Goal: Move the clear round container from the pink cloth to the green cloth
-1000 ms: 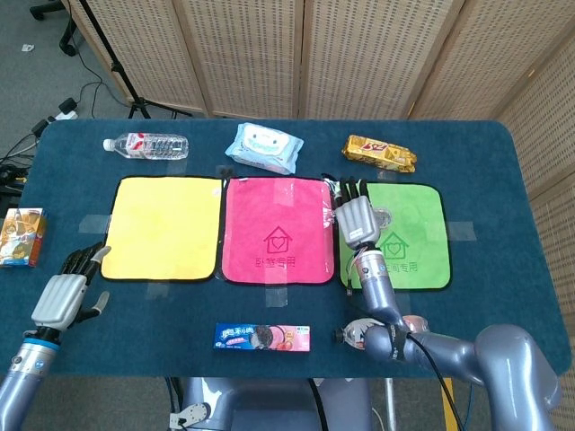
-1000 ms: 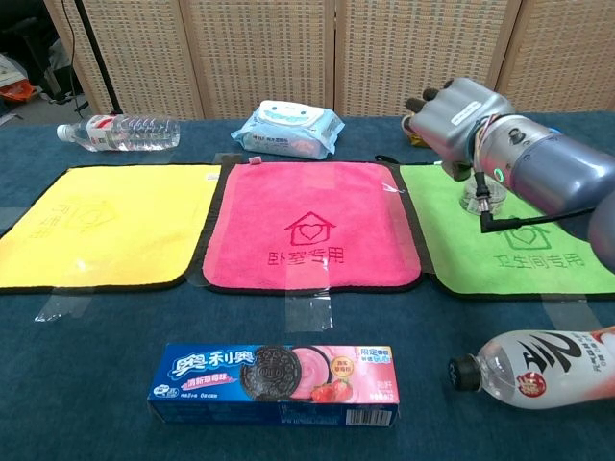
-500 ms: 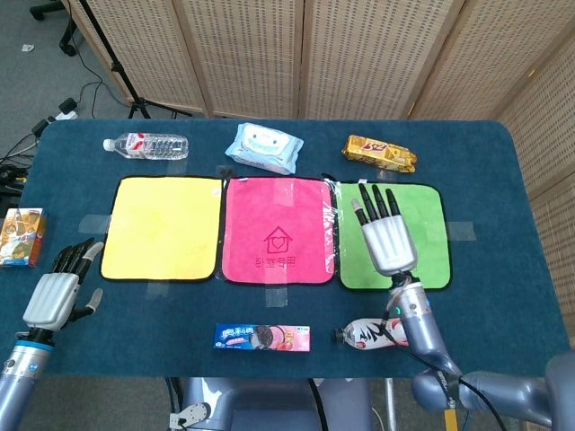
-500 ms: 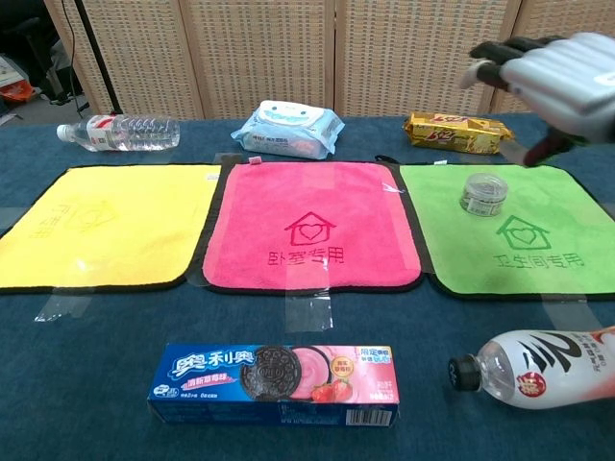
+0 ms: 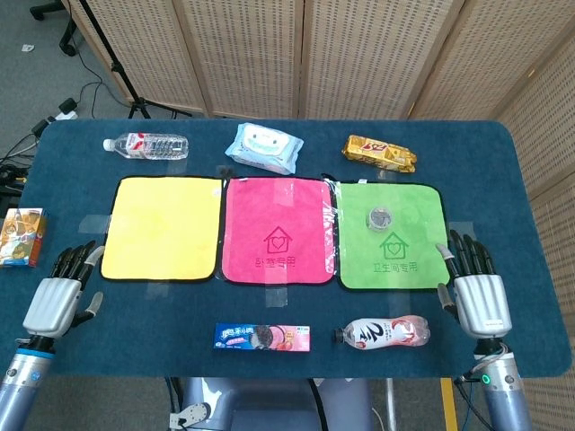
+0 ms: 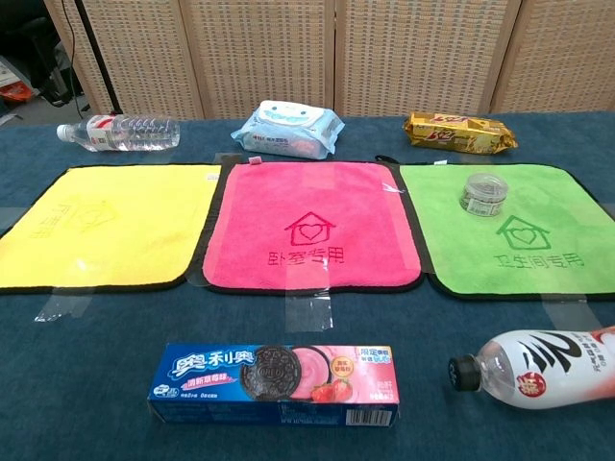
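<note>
The clear round container [image 5: 381, 216] [image 6: 482, 193] stands upright on the green cloth [image 5: 413, 260] [image 6: 538, 259], in its far half. The pink cloth [image 5: 278, 229] [image 6: 312, 235] lies bare beside it. My right hand [image 5: 474, 291] hovers at the near right of the table, beyond the green cloth's right edge, fingers spread and holding nothing. My left hand [image 5: 61, 292] is at the near left, fingers apart and empty. Neither hand shows in the chest view.
A yellow cloth [image 5: 162, 226] lies left of the pink one. At the back are a water bottle [image 5: 145, 145], a wipes pack [image 5: 263, 147] and a snack packet [image 5: 380, 153]. At the front lie a cookie box [image 5: 261, 338] and a drink bottle [image 5: 386, 332]. A juice carton [image 5: 21, 237] is at the left.
My right hand left its place beside the container on the green cloth, lifted away and drew back to the near right of the table. The left hand shifted slightly.
</note>
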`<state>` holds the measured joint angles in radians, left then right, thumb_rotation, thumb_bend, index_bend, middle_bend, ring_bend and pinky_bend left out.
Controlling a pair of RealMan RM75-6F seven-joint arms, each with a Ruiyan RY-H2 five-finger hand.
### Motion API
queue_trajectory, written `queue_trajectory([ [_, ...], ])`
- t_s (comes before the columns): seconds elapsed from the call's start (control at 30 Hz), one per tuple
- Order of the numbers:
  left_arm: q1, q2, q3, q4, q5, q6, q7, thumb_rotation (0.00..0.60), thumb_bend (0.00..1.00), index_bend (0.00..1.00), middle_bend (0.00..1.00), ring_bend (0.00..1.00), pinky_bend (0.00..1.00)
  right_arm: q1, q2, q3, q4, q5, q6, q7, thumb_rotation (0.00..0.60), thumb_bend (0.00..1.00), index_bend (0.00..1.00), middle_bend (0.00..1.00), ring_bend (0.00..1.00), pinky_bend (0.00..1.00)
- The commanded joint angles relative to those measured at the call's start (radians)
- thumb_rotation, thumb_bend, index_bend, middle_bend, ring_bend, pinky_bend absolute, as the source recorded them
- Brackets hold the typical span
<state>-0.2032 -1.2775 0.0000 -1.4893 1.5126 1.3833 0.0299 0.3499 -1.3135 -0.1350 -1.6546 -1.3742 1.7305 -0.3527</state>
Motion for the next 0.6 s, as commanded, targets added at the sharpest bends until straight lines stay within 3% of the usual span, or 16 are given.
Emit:
queue_trajectory([
  [0.03, 0.012, 0.008, 0.004, -0.011, 0.019, 0.028, 0.015, 0.6, 0.45, 0.0, 0.0, 0.0, 0.05, -0.052, 0.028, -0.033, 0.015, -0.06, 0.043, 0.07, 0.6, 0.31, 0.16, 0.02, 0.0, 0.1],
  [0.13, 0.021, 0.015, 0.006, -0.022, 0.041, 0.06, 0.024, 0.6, 0.44, 0.0, 0.0, 0.0, 0.05, -0.072, 0.06, -0.043, 0.019, -0.107, 0.055, 0.117, 0.6, 0.16, 0.16, 0.01, 0.0, 0.08],
  [0.2, 0.027, 0.018, 0.008, -0.028, 0.053, 0.076, 0.029, 0.6, 0.44, 0.0, 0.0, 0.0, 0.05, -0.082, 0.074, -0.038, 0.012, -0.116, 0.06, 0.136, 0.6, 0.14, 0.14, 0.0, 0.0, 0.05],
  [0.4, 0.044, 0.029, 0.003, -0.04, 0.071, 0.123, 0.063, 0.6, 0.44, 0.0, 0.0, 0.0, 0.05, -0.108, 0.103, -0.031, 0.006, -0.14, 0.056, 0.094, 0.6, 0.34, 0.09, 0.0, 0.0, 0.03],
  [0.6, 0.051, 0.037, 0.004, -0.057, 0.073, 0.129, 0.082, 0.6, 0.45, 0.0, 0.0, 0.0, 0.05, -0.122, 0.109, -0.015, -0.013, -0.148, 0.024, 0.086, 0.6, 0.33, 0.08, 0.0, 0.0, 0.02],
])
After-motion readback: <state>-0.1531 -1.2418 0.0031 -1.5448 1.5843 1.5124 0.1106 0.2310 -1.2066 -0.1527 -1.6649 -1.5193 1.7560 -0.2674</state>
